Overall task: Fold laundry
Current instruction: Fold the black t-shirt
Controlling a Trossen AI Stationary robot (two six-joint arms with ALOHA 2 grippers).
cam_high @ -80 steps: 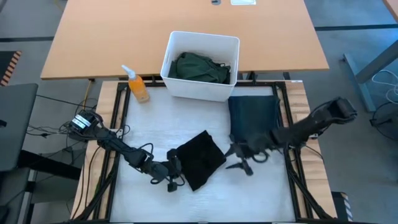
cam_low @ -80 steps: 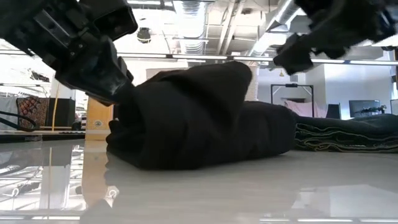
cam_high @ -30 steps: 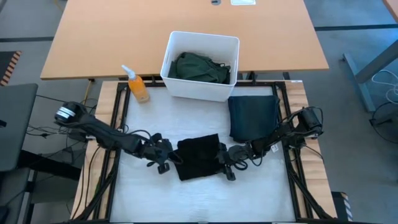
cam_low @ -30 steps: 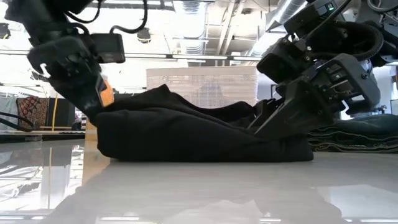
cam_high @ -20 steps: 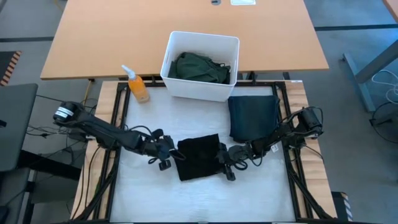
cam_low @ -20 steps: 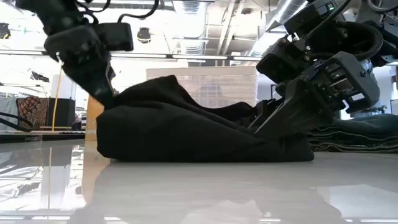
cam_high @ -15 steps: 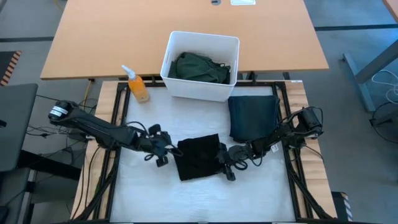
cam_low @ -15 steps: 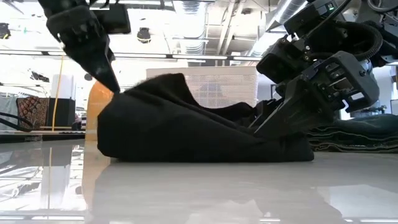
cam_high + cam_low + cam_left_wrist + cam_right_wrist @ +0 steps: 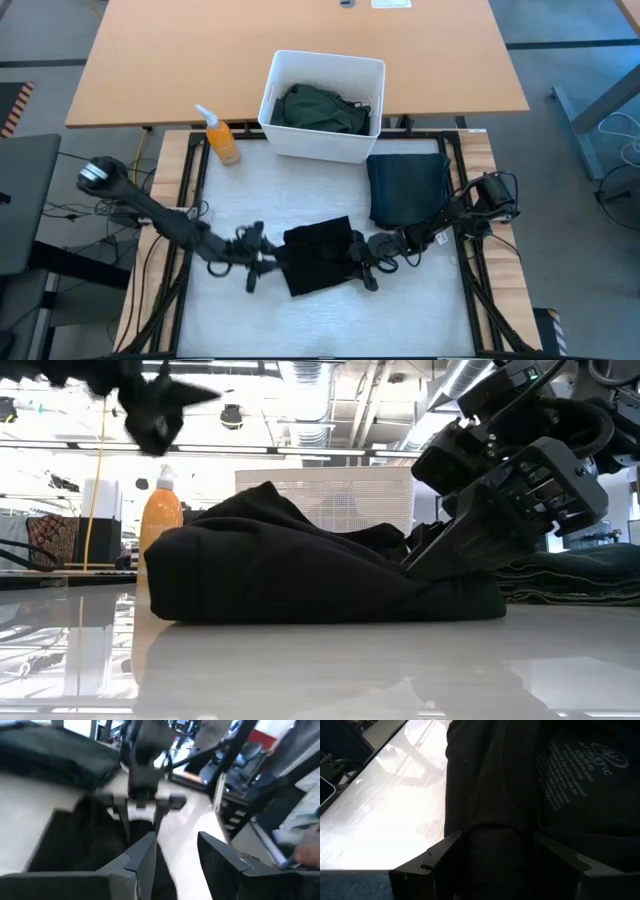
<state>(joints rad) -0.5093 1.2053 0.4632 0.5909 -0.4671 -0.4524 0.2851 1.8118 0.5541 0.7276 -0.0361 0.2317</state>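
The white desk carries a folded black garment at its near centre. The right pincer rests, part open, at the garment's right edge. The left pincer, fingers parted and empty, is raised well above the table near its left edge.
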